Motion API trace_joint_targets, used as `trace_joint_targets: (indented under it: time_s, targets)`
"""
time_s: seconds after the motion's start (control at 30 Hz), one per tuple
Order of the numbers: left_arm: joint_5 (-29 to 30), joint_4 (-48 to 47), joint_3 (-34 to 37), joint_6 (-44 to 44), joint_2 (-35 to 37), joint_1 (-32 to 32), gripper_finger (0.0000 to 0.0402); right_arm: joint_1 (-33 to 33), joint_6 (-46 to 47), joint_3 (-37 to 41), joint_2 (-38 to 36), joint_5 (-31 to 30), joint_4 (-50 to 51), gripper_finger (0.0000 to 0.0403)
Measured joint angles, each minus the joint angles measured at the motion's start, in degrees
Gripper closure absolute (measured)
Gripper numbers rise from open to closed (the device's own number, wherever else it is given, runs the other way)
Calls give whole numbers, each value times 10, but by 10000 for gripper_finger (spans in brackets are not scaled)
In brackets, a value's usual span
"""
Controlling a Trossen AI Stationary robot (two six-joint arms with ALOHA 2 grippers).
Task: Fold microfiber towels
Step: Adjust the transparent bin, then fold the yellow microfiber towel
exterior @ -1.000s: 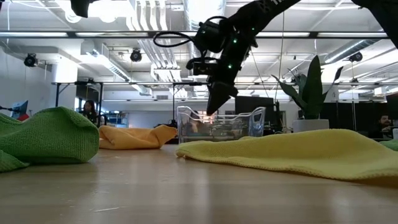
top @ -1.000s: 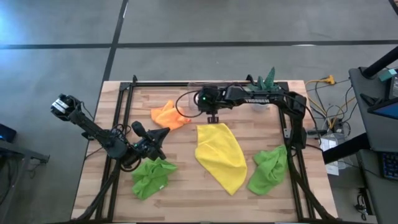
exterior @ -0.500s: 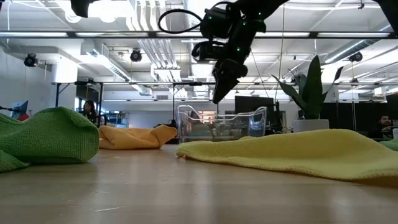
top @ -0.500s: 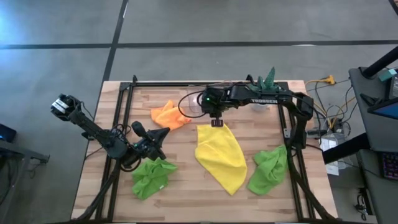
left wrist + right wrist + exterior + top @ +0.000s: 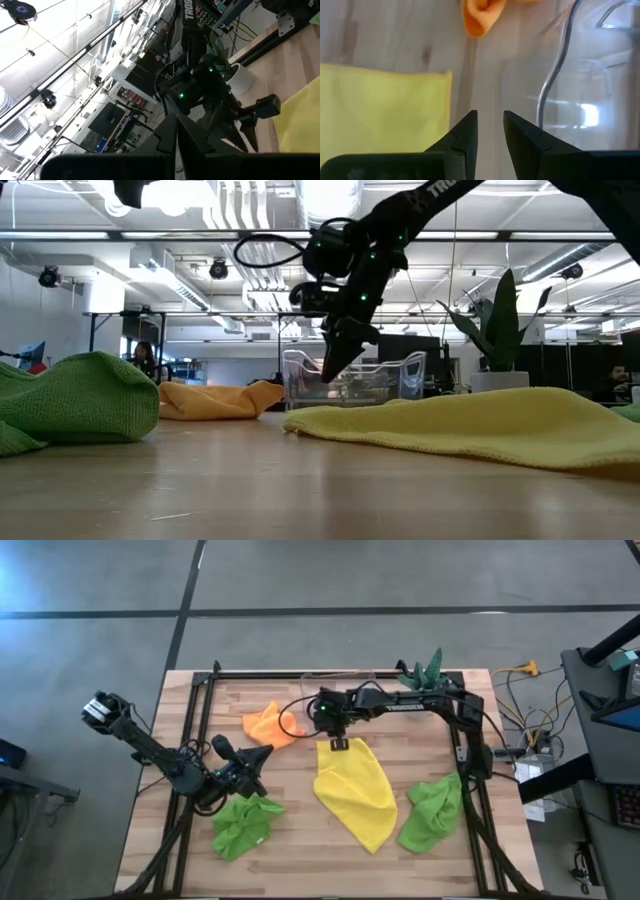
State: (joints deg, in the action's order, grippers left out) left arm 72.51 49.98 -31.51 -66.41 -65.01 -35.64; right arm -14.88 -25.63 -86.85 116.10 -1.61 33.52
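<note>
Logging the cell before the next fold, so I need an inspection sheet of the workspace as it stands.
Surface: wooden table, dark frame around it.
Job's things: yellow towel spread flat; orange towel and two green towels bunched.
Clutter: clear bin, potted plant at the far edge.
Grippers: right gripper above the yellow towel's far corner, slightly open, empty; left gripper shut, beside a green towel.
Cables: loose wires off the right side.
Surroundings: person far behind.
</note>
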Motion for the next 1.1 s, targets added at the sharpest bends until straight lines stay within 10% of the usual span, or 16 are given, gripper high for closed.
trace_joint_targets:
  time_s: [1.1]
  targets:
    - [-1, 0, 0, 0, 0, 0, 402, 58, -29, 10, 8, 95, 26, 218]
